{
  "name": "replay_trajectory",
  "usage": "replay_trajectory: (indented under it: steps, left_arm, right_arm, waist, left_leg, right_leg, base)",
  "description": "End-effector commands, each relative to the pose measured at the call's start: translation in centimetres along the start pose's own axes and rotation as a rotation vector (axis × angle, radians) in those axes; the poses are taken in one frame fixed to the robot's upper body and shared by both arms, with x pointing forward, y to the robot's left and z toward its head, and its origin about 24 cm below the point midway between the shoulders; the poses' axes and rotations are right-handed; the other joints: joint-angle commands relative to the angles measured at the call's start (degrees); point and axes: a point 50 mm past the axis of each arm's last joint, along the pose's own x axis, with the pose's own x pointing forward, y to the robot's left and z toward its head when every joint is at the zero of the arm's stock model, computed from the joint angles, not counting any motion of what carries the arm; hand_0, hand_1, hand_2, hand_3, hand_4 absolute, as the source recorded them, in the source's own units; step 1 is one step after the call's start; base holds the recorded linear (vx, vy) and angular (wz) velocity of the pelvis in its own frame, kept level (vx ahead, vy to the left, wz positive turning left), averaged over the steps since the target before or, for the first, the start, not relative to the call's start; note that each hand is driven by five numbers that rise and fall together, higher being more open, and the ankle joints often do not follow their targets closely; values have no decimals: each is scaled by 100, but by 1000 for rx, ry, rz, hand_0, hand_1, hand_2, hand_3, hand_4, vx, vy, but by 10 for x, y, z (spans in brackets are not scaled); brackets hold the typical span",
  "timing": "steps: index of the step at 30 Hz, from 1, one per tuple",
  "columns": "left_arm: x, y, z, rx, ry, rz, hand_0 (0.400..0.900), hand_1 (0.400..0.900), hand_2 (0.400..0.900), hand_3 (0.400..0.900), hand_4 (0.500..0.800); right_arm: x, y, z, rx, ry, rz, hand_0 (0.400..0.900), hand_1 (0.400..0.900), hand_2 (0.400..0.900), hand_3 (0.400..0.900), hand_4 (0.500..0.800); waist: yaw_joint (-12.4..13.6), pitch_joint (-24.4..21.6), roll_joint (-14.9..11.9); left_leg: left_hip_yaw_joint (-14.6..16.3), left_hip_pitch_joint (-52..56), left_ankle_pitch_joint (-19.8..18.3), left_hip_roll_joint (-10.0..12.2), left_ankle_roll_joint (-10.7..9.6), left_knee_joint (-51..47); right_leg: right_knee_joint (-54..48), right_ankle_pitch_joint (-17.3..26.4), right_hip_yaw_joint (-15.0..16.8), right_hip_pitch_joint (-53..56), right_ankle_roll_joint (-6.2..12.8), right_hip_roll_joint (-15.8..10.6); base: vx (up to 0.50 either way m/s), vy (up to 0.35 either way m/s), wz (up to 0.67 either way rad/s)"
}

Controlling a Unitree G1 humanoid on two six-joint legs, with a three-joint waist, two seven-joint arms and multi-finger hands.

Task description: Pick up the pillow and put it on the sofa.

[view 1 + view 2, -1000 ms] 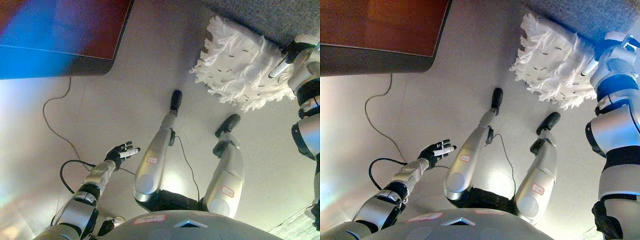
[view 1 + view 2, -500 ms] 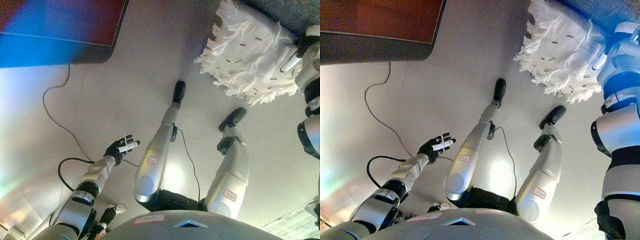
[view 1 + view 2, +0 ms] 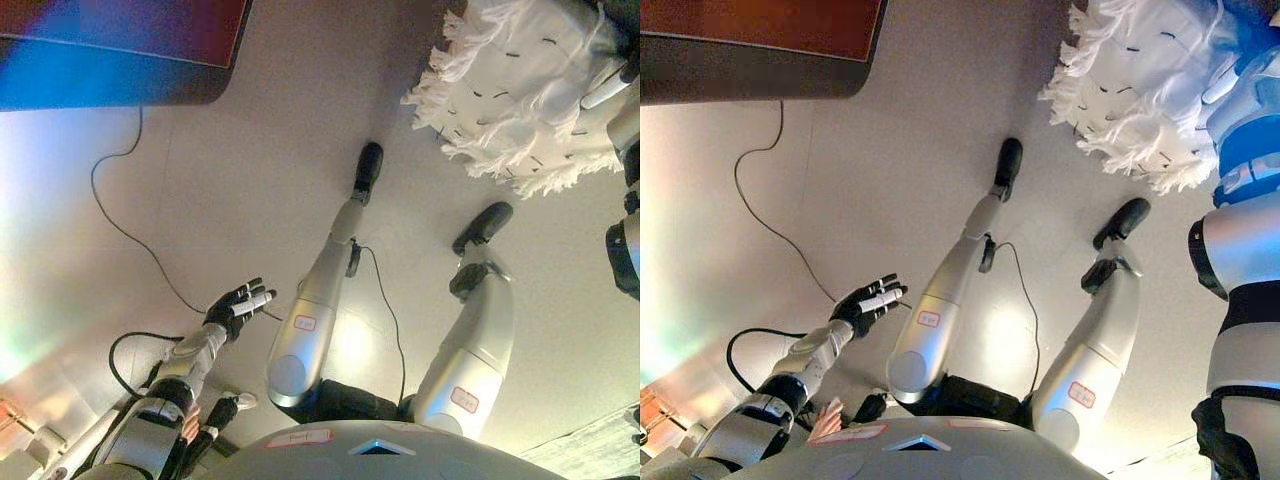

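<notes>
The white fringed pillow (image 3: 520, 90) lies at the top right, on the floor. My right hand (image 3: 612, 88) is at the pillow's right edge with its fingers open, and it also shows in the right eye view (image 3: 1223, 85). A strip of grey sofa fabric (image 3: 1252, 10) shows at the top right corner behind the pillow. My left hand (image 3: 238, 305) is open and empty, held out over the floor at the lower left, far from the pillow.
A dark red-brown piece of furniture (image 3: 750, 50) fills the top left. Pale floor (image 3: 250, 180) lies between it and the pillow. A person's shoe (image 3: 235, 402) shows at the bottom left beside my left arm.
The whole picture has shifted, so the camera has moved. The pillow is not yet held by my right hand and now sits higher and further right in view. My left hand holds the same open pose.
</notes>
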Motion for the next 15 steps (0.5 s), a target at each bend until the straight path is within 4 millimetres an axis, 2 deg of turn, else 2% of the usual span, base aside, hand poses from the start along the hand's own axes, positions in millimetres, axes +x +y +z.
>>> replay_trajectory:
  steps: [1,9,14,15]
  left_arm:
    - [-25,19,-46,-30,114,54,900,900,900,900,800]
    - [-28,16,-52,-73,100,35,900,900,900,900,800]
    - [-32,16,-58,-109,93,23,900,900,900,900,800]
    - [-33,17,-59,-114,92,23,900,900,900,900,800]
  right_arm:
    - [-2,-51,-8,68,-23,-136,900,900,900,900,800]
    - [-8,-63,8,160,-65,-140,900,900,900,900,800]
    - [-10,-75,10,235,-106,-139,900,900,900,900,800]
    - [-10,-76,10,245,-113,-130,871,871,871,871,782]
  waist:
    - [236,81,962]
    - [337,81,1090]
    - [379,81,1185]
    - [384,81,1191]
  left_leg:
    - [-412,-260,-399,518,-254,431]
    - [-476,-617,-429,470,-295,666]
    - [-480,-773,-420,445,-319,717]
    - [-477,-799,-423,447,-325,737]
  right_leg:
    - [-104,86,476,-119,381,-344]
    - [11,88,644,-492,392,-399]
    - [51,89,730,-672,411,-436]
    - [66,84,740,-697,412,-445]
  base:
    - [-19,60,2]
    - [-18,55,1]
    - [-22,42,6]
    - [-26,19,7]
